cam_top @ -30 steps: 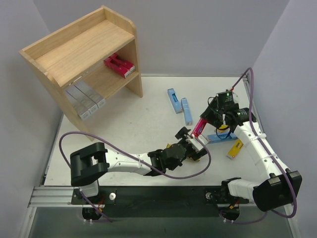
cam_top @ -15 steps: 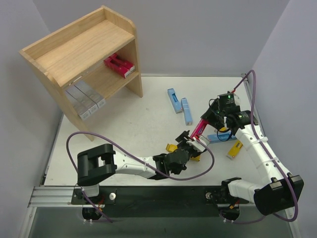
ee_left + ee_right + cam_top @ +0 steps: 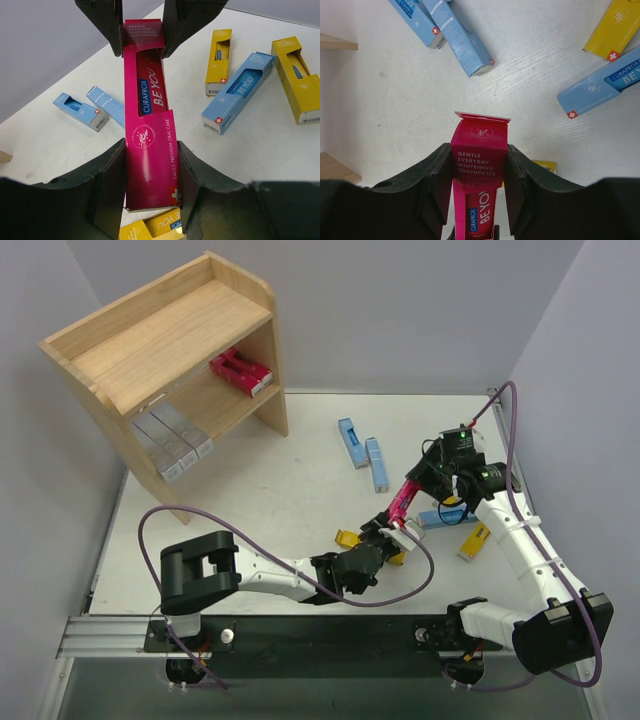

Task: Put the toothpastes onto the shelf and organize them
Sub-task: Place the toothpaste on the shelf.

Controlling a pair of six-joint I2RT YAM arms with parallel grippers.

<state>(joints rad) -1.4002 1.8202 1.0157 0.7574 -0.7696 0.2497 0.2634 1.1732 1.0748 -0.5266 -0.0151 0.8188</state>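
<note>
Left end effector (image 3: 150,147) and right end effector (image 3: 479,152) are both clamping red carton (image 3: 148,95); mistimed release risking drop, twist or crush.

The white table (image 3: 270,490) bears the shelf (image 3: 170,350), three blue cartons (image 3: 350,443) and seemingly three yellow ones (image 3: 475,540).

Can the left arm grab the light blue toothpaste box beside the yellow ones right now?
Probably not yet: the left gripper is clamped on the magenta carton, which the right gripper also holds. The light blue carton lies uncovered nearby, so likely reachable once that gripper is free.
</note>
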